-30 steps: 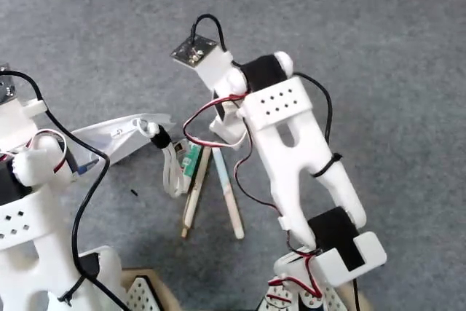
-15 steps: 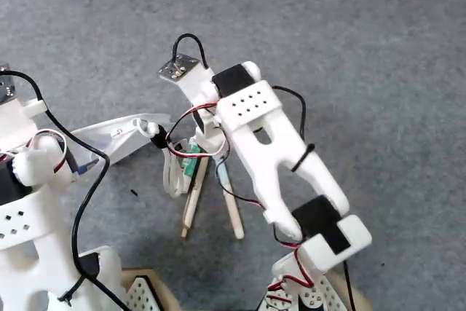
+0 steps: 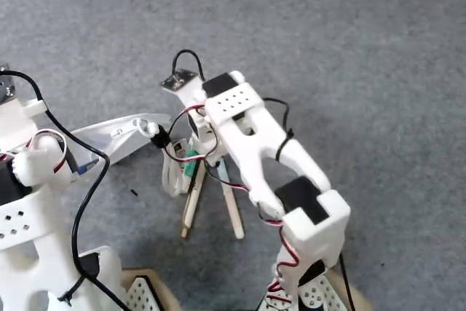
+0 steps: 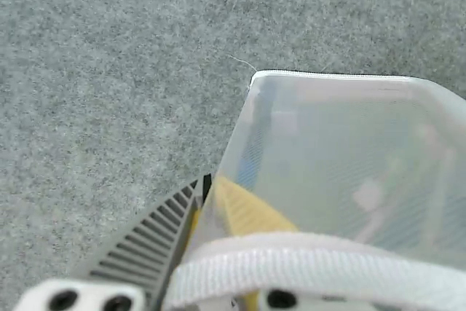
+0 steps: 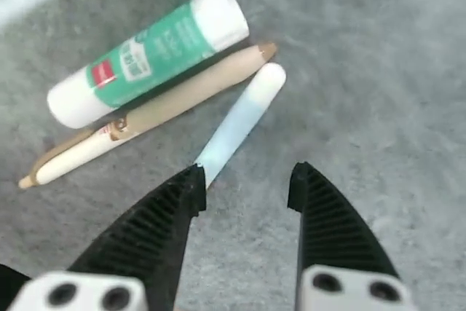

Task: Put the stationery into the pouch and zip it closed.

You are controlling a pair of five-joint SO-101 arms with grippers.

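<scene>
The surface (image 3: 378,63) under my arms is grey and rough, like felt. On it lie a green-and-white glue stick (image 5: 149,52), a beige pen (image 5: 153,111) right along it, and a pale blue pen (image 5: 240,121). The two pens are close at one end. A translucent pouch (image 3: 116,136) is near them.

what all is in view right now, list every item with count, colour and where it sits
pouch: one, translucent white, on the table by the left arm, its edge in the left gripper
glue stick: one, green and white, alongside the beige pen
beige pen: one, beige, between the glue stick and the light blue pen
light blue pen: one, pale blue and white, one end close to the beige pen's tip
table: one, grey, carpet-like, under everything
left gripper: one, black and yellow, shut on the pouch
right gripper: one, black, open, above the light blue pen
</scene>
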